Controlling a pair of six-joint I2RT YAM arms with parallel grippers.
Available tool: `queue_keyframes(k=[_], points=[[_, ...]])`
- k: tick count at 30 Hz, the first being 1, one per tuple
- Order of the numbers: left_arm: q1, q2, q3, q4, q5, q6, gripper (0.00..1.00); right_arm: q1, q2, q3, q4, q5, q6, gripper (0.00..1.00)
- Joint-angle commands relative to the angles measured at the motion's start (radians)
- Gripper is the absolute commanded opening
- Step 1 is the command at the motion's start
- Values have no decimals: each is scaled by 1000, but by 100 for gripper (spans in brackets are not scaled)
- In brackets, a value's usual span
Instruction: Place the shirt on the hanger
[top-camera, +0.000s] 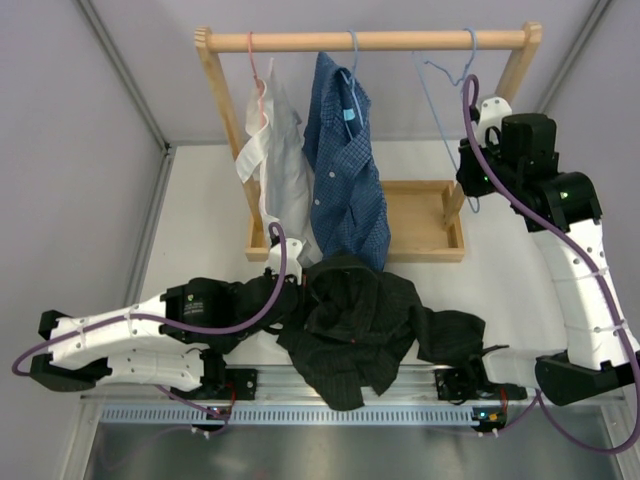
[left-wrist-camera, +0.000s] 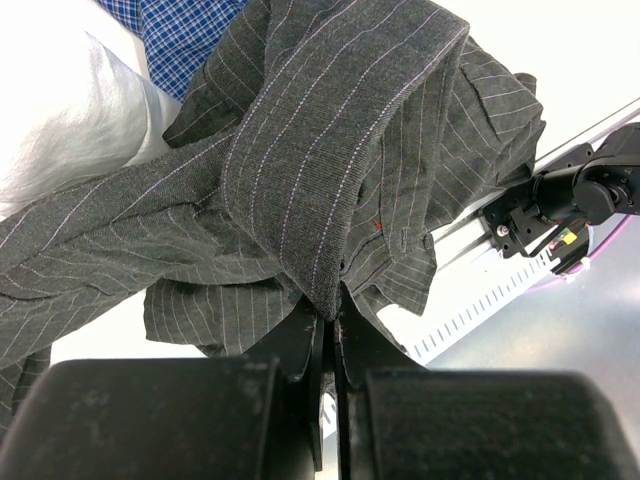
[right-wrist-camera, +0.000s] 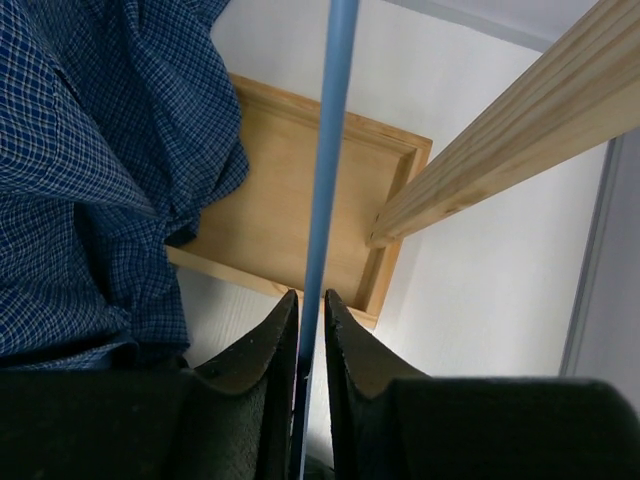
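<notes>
The black striped shirt (top-camera: 360, 330) lies crumpled on the table's near middle. My left gripper (top-camera: 290, 290) is at its left edge. In the left wrist view the gripper (left-wrist-camera: 330, 310) is shut on a thick fold of the shirt (left-wrist-camera: 320, 150). The light-blue wire hanger (top-camera: 471, 50) hangs by its hook from the right end of the wooden rail. My right gripper (top-camera: 470, 180) is below it, beside the right post. In the right wrist view its jaws (right-wrist-camera: 311, 300) are shut on the hanger's wire (right-wrist-camera: 330, 150), which runs straight up.
The wooden rack (top-camera: 365, 40) stands at the back on a tray base (top-camera: 420, 220). It carries a white shirt (top-camera: 275, 150) on a pink hanger and a blue checked shirt (top-camera: 345, 160). A perforated metal rail (top-camera: 300, 412) runs along the near edge.
</notes>
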Motion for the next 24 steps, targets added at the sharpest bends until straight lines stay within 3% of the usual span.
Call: queue_keyframes(k=[1,7,11,13,17,24], points=[[2,-8,-5,6,-2,-8,0,-9,-34,14,86,-13,-6,15],[2,-10,-11,11,-4,-11,0,-9,-40,29,93,-11,-10,29],[2,-9,-17,17,-6,-8,0,-9,-31,23,106,-10,-9,14],[2,-7,-17,16,-3,-8,0,-9,-34,19,130,-13,-4,13],[2,-10,-20,16,-10,-16,0,-9,-48,8,179,1,10,0],[2,-64,-46,51,-45,-37,0,-9,-106,8,273,-5,68,0]])
